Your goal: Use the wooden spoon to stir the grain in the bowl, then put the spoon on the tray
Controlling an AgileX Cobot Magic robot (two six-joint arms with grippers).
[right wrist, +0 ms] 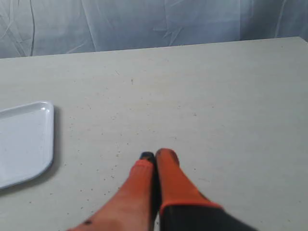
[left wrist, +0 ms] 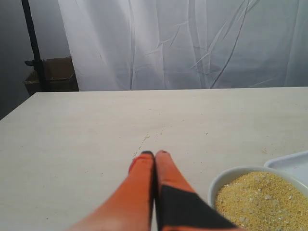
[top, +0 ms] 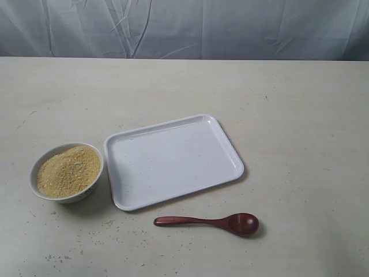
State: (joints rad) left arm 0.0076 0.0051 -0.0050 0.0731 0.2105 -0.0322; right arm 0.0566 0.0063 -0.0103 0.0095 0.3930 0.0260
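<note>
wooden spoon (top: 207, 221) lies free on bench (top: 300, 115); left gripper (left wrist: 154, 154) clenched empty beside bowl (left wrist: 224, 177), right gripper (right wrist: 156, 155) clenched empty near tray (right wrist: 24, 144)

You had 1 bowl (top: 78, 198) holding 1 heap of grain (top: 68, 171), 1 tray (top: 173, 158), 1 wooden spoon (top: 207, 221) and 2 grippers: left gripper (left wrist: 154, 154), right gripper (right wrist: 156, 155).

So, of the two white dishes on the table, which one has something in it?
The small round bowl: it is filled with yellow grain, while the flat rectangular tray beside it holds no such heap.
</note>
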